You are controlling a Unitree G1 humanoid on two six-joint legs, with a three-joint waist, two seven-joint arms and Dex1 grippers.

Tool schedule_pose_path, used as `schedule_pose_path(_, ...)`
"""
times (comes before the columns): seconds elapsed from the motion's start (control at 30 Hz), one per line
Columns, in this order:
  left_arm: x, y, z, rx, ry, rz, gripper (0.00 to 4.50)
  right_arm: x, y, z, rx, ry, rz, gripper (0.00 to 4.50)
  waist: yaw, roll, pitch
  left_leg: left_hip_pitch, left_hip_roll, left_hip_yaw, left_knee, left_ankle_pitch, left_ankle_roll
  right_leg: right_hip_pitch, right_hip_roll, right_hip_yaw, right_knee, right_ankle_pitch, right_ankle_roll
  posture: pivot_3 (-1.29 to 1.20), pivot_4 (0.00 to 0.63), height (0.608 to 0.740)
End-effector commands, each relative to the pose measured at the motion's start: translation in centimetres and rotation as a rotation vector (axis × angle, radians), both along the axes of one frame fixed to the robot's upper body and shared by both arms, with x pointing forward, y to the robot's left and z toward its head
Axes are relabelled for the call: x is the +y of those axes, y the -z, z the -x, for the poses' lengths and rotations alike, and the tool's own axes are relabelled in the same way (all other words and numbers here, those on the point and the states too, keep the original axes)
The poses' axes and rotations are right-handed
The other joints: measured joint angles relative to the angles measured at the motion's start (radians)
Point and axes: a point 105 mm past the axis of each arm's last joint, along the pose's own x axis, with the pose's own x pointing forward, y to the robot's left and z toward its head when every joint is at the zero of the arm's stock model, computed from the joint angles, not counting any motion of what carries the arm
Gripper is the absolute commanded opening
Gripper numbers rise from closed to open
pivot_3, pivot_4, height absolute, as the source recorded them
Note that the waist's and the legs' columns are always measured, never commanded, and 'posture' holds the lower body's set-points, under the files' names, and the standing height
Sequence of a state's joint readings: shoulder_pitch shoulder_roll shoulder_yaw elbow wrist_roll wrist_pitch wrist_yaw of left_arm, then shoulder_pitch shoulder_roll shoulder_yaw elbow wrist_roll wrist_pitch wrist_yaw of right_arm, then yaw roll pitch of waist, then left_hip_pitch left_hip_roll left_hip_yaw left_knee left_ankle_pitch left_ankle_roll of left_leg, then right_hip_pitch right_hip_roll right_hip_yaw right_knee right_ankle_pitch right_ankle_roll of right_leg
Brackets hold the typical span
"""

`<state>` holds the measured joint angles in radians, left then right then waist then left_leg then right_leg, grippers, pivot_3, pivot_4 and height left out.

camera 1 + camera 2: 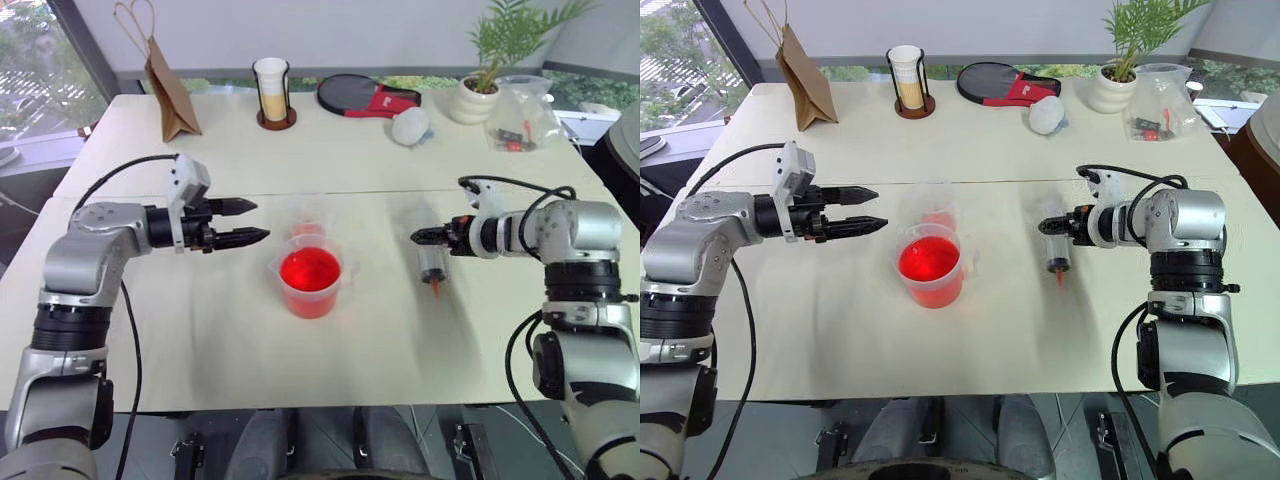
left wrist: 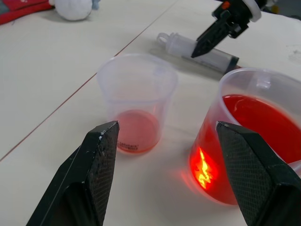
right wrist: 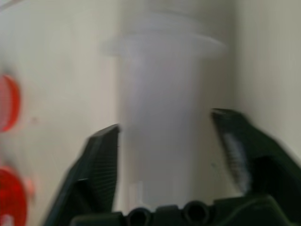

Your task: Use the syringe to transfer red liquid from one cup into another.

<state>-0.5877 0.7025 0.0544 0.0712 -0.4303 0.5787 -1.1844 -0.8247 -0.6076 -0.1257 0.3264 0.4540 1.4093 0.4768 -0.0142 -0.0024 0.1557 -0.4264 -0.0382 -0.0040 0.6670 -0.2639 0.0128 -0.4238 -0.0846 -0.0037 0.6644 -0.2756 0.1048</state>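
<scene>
The left gripper (image 1: 252,221) hovers released, left of two cups. The big cup (image 1: 311,283), full of red liquid (image 1: 310,269), sits nearest; the small cup (image 1: 309,215), just beyond it on the far side, holds a little. Right of them, the syringe (image 1: 431,254) lies on the table (image 1: 200,330), the right gripper's (image 3: 164,129) spread fingers straddling its barrel.

Bright red liquid (image 1: 310,268) in clear cup (image 1: 311,296), orange-red tip on clear syringe (image 1: 432,258), black grippers.
</scene>
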Motion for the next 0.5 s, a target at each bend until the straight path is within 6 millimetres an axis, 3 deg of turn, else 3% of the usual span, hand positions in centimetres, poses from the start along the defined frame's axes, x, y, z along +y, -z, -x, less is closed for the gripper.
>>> schedule_pose_path(0.03, 0.8, 0.0, 0.0, -0.011, -0.027, -0.004, 3.37, -0.5, -2.3, 0.2, -0.087, -0.02, 0.019, 4.46, -0.001, 0.0, 0.0, 0.0, 0.0, 0.0, 0.0, 0.0, 0.0, 0.0, 0.0, 0.0, 0.0, 0.0, 0.0, 0.0, 0.15, 0.74)
schedule_pose_path(0.13, 1.9, 1.0, 0.2, 0.028, -0.07, 0.005, 3.37, -0.5, -5.0, 1.1, -0.193, -0.084, 0.017, 4.46, 0.001, 0.0, 0.0, 0.0, 0.0, 0.0, 0.0, 0.0, 0.0, 0.0, 0.0, 0.0, 0.0, 0.0, 0.0, 0.0, 0.15, 0.74)
schedule_pose_path(0.27, 2.9, 3.0, 1.2, 0.15, -0.098, 0.038, 3.37, -2.4, -8.8, 3.3, -0.349, -0.13, -0.019, 4.46, 0.004, 0.0, 0.0, 0.0, 0.0, 0.0, 0.0, 0.0, 0.001, 0.0, 0.0, 0.0, -0.001, 0.0, 0.0, 0.0, 0.15, 0.74)
schedule_pose_path(0.37, 3.3, 3.8, 0.8, 0.166, -0.129, 0.039, 3.37, -4.2, -8.3, 6.2, -0.434, -0.237, 0.099, 4.46, 0.021, -0.001, 0.0, 0.0, 0.0, -0.001, 0.0, -0.001, 0.002, 0.002, -0.002, 0.0, -0.002, 0.0, 0.0, 0.0, 0.15, 0.74)
schedule_pose_path(0.43, 3.8, 4.2, 0.6, 0.167, -0.158, 0.03, 3.37, -4.6, -6.8, 8.8, -0.464, -0.308, 0.082, 4.46, 0.028, -0.002, 0.0, 0.001, 0.001, -0.002, 0.0, -0.002, 0.003, 0.006, -0.001, -0.001, -0.007, 0.0, 0.0, 0.0, 0.15, 0.74)
schedule_pose_path(0.5, 4.2, 4.5, 0.7, 0.2, -0.175, 0.038, 3.37, -5.3, -5.4, 10.1, -0.494, -0.28, 0.044, 4.46, 0.027, -0.002, 0.0, 0.005, 0.002, -0.004, 0.0, -0.002, 0.004, 0.014, 0.001, -0.001, -0.014, 0.0, 0.0, 0.0, 0.15, 0.74)
